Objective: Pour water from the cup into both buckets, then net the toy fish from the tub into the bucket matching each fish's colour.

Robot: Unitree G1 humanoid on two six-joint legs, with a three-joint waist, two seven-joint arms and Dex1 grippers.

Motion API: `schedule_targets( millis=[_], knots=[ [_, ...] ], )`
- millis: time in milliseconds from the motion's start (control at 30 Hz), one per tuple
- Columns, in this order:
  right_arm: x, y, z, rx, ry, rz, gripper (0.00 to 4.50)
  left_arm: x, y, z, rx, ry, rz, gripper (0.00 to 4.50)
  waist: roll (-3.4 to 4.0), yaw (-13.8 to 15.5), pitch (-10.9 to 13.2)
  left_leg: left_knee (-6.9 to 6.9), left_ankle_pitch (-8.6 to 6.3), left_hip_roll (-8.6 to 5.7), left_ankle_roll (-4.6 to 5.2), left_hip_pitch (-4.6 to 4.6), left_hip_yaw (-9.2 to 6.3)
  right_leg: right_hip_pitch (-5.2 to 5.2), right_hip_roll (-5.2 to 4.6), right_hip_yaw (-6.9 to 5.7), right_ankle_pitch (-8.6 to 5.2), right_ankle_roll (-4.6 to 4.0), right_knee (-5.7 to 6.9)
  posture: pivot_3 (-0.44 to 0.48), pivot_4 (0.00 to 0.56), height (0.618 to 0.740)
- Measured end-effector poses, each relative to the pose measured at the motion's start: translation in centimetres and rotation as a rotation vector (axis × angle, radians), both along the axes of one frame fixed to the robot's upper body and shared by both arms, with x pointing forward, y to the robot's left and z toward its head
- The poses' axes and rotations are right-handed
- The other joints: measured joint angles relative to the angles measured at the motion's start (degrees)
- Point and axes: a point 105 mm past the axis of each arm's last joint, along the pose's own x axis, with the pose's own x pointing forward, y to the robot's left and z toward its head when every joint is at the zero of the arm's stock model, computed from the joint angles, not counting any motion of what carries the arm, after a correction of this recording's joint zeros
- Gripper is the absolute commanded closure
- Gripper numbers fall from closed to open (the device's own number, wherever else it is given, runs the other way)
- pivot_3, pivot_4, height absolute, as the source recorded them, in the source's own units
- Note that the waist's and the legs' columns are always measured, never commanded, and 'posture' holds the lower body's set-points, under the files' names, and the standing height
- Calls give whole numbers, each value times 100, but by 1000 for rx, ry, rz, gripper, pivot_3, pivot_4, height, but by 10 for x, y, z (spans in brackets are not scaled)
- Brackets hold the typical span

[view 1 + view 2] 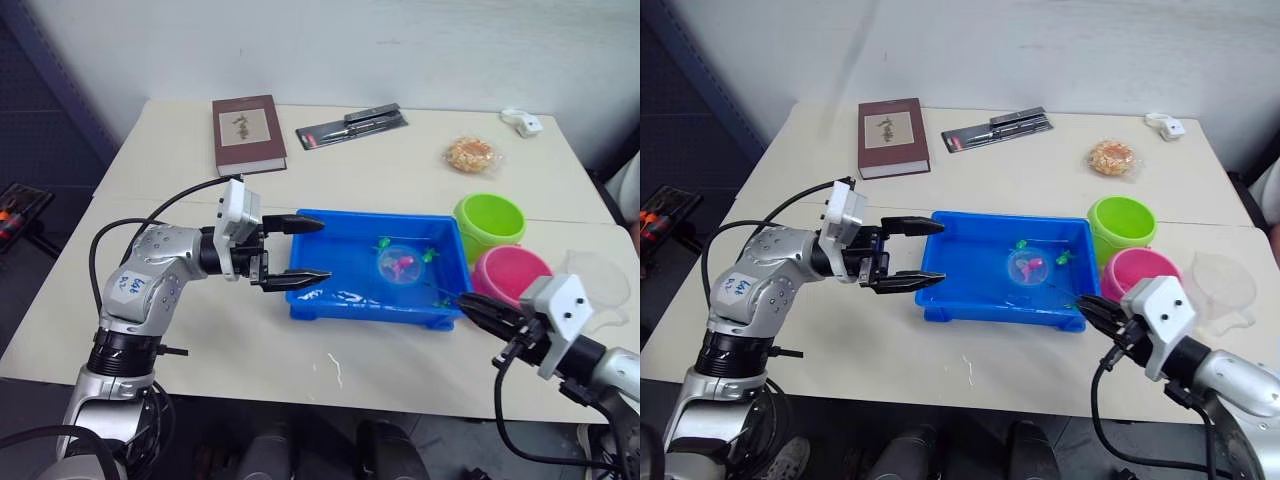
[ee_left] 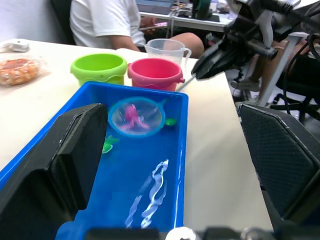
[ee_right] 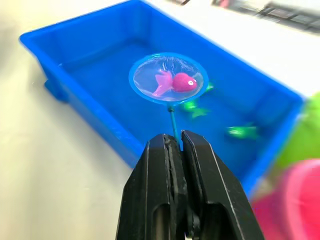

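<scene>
The blue tub point(image 1: 352, 214) holds water and small green fish point(image 3: 242, 131). Over its right half the net's blue hoop point(image 1: 398, 265) carries a pink fish point(image 3: 177, 81). My right gripper point(image 3: 175, 142) is shut on the net's thin stick, just off the tub's near right corner. My left gripper point(image 1: 320, 250) is open, its fingers spread over the tub's left rim, holding nothing. The lime green bucket point(image 1: 489, 222) and the pink bucket point(image 1: 510, 272) stand right of the tub. The clear cup point(image 1: 598, 280) sits further right.
At the table's back lie a brown book point(image 1: 248, 132), a packaged knife point(image 1: 352, 126), a snack bag point(image 1: 471, 154) and a small white object point(image 1: 523, 122). A seated person in a white shirt point(image 2: 102, 20) is beyond the table's right end.
</scene>
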Motion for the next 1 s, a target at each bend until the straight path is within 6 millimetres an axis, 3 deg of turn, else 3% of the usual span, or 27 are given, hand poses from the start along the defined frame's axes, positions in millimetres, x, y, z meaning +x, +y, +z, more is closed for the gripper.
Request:
schedule_targets(
  millis=[200, 333, 567, 733, 1000],
  knots=[
    [-22, -28, 12, -30, -64, -114, 4500, 5, -12, -1, -17, 12, -48, 12, 1, 6, -2, -1, 0, 0, 0, 4, 4, 2, 3, 5, 0, 0, 2, 0, 150, 738],
    [-41, -71, 18, -107, -130, -300, 4500, 11, -15, -4, -41, 31, -62, 12, -2, 15, -3, -1, 1, -7, 5, 5, 6, 5, -1, 11, 1, 2, -1, 0, 150, 738],
    [-50, -113, 12, -313, -194, -472, 4500, 14, -26, -10, -57, 26, -83, 12, 0, -26, -4, -7, 2, -2, 5, 17, 30, -4, 5, 39, 2, 4, 7, 0, 150, 738],
    [-49, -119, 4, -473, -226, -484, 4500, 16, -28, -12, -66, 31, -80, 12, 1, -9, -5, -6, 2, -2, 6, 18, 34, -5, 5, 46, 2, 4, 7, 0, 150, 738],
    [-40, -109, -7, -816, -306, -398, 4500, 16, -28, -14, -68, 35, -76, 12, 3, -7, -6, -6, 3, -2, 5, 18, 36, -6, 5, 48, 2, 4, 7, 0, 150, 738]
  ],
)
